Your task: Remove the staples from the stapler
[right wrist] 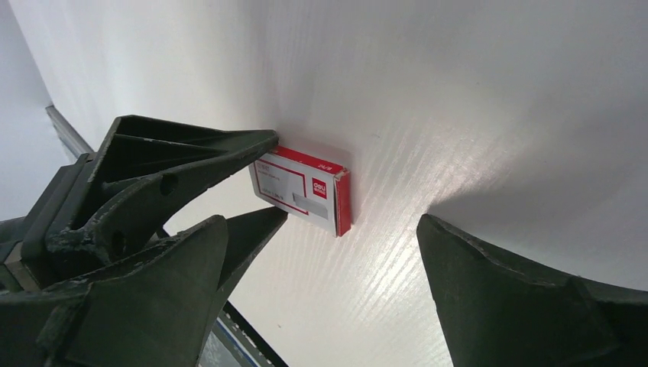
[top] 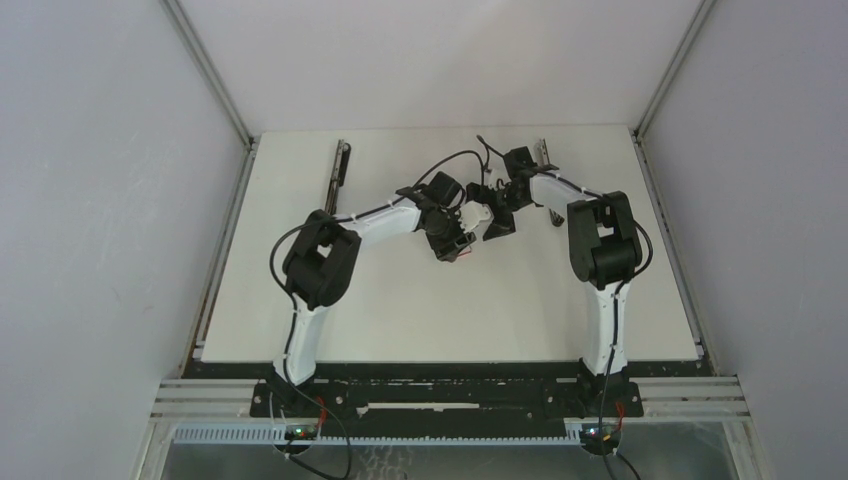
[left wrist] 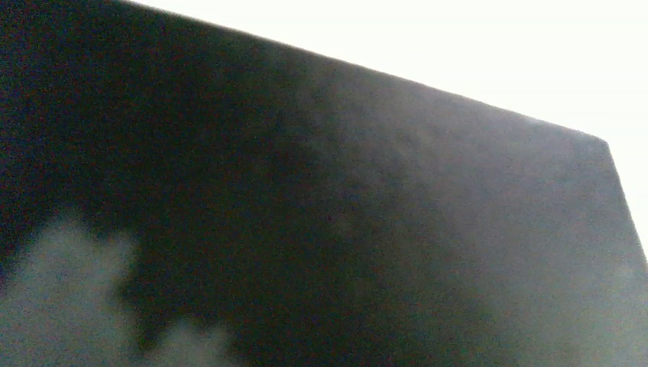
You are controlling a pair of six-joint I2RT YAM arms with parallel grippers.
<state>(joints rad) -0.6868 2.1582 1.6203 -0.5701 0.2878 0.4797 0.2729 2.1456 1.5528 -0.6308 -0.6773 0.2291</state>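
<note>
Since the right tool (right wrist: pixel 350 220) has its jaws spread about as wide as they go with nothing between them, I'd say it's free to reach for something. Just past its tips the small red-and-white box (right wrist: pixel 304 191) lies flat on the counter (right wrist: pixel 497 107), maybe as a drop spot. Mid-counter, the left tool (top: pixel 452 240) crowds right up to it. Something dark blocks the left tool's camera, so I can't tell its grip. As for the staples, they're in that red-and-white box.
</note>
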